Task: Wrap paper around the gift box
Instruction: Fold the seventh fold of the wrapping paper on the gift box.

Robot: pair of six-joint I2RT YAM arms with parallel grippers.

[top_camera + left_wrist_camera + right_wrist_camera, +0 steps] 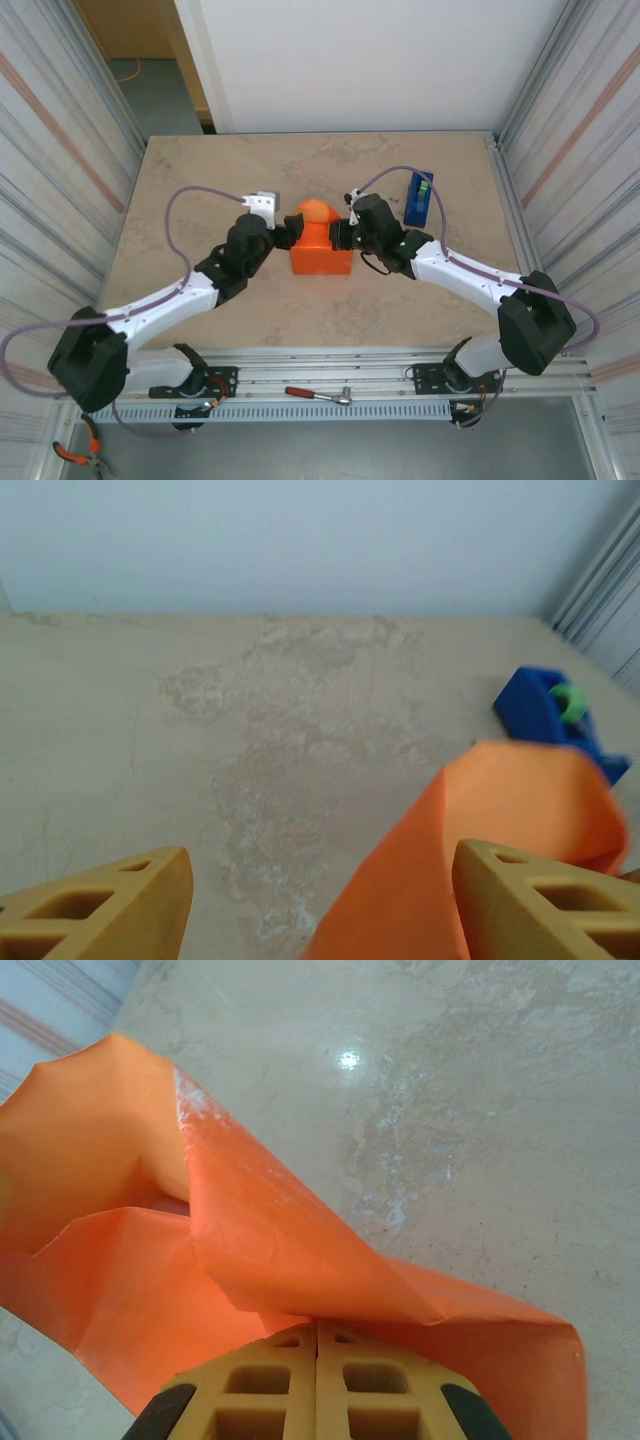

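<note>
The orange paper (pixel 320 250) is folded into a blocky bundle at the table's middle, with one flap standing up at its far end. The gift box is hidden inside it. My left gripper (pixel 285 228) is at the bundle's left side and stands open. In the left wrist view the raised paper (pixel 500 840) flap rises between the yellow fingers (pixel 100 905) of that left gripper (pixel 320 905), close to the right one. My right gripper (pixel 345 235) is at the bundle's right side. In its own view the right gripper (pixel 317 1335) is shut, its tips pressed against the paper (pixel 270 1250) under a curled flap.
A blue tape dispenser (pixel 419 198) stands to the right of the bundle, behind the right arm; the tape dispenser (pixel 545 710) shows past the flap too. A red-handled tool (pixel 318 395) lies on the front rail. Ribbed walls close in both table sides.
</note>
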